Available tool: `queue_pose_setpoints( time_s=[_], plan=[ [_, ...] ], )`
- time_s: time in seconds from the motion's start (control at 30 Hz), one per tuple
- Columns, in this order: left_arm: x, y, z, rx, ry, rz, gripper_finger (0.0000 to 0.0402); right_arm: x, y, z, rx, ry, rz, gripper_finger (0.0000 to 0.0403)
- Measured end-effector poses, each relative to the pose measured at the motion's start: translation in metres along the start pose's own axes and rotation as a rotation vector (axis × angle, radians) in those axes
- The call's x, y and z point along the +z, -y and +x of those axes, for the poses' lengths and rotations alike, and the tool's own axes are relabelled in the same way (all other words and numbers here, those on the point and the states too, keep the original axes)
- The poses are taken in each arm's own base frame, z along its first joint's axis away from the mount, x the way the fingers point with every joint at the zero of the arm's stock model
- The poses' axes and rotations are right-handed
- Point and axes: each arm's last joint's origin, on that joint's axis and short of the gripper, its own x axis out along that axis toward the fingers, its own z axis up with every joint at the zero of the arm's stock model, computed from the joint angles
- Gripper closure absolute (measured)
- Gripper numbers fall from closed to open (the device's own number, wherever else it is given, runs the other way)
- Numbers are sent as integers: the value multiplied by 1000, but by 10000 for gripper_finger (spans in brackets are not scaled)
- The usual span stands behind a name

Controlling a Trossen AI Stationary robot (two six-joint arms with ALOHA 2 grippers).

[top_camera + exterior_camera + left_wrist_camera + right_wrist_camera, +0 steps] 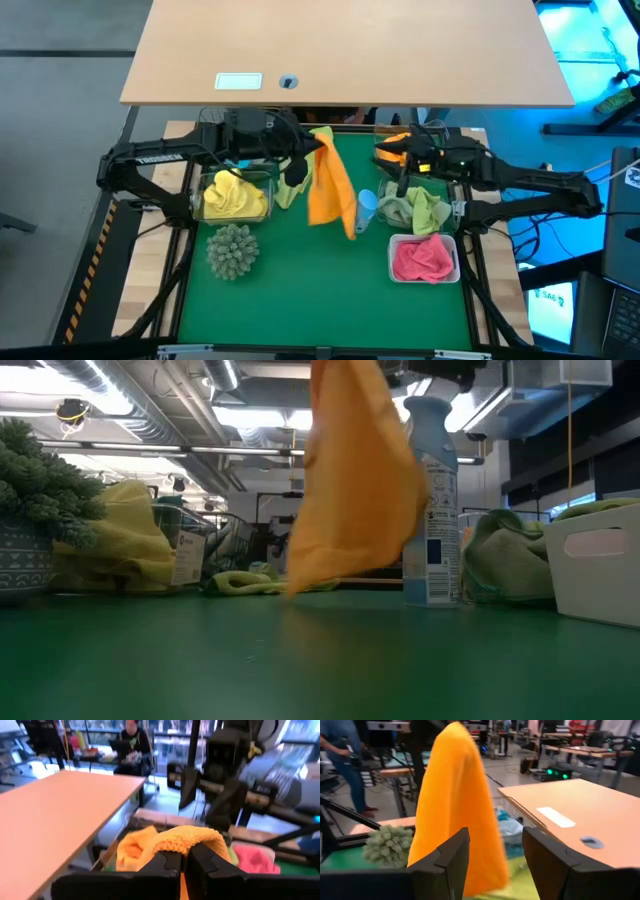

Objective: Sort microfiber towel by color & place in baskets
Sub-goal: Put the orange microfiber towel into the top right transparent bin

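My left gripper (312, 143) is shut on an orange towel (330, 188) that hangs over the middle of the green mat; the towel also shows in the low view (350, 480). My right gripper (492, 857) is open and empty to the towel's right, above the basket of green towels (415, 210), pointing at the orange towel (455, 805). Yellow towels lie in a clear basket (235, 197) at the left. Pink towels lie in the white bin (425, 260). A light green towel (289, 192) lies on the mat behind the orange one. My left gripper pinches a bunched fold at the orange towel's top (187, 841) between its two shut fingers, which come roughly level from the table's left. The towel hangs slack below the fingers. Its lower corner (294, 590) is close to the mat; whether it touches I cannot tell.
A spiky grey-green ball (233, 250) sits at the near left. A light-blue bottle (366, 208) stands just right of the hanging towel. Something orange (392, 147) lies at the far right by my right arm. A wooden desk (350, 50) borders the far side.
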Motion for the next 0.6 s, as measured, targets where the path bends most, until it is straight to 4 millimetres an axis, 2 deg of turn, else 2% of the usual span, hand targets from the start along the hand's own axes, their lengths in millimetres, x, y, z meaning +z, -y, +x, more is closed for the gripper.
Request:
queue_pose_setpoints(
  time_s=[0.37, 0.6],
  plan=[
    [5, 0, 2, -26, 58, -8, 401, -13, -10, 51, 171, 77, 1, 221],
    [5, 0, 2, -26, 57, -8, 401, -20, -15, 75, 270, 162, -5, 221]
  ],
)
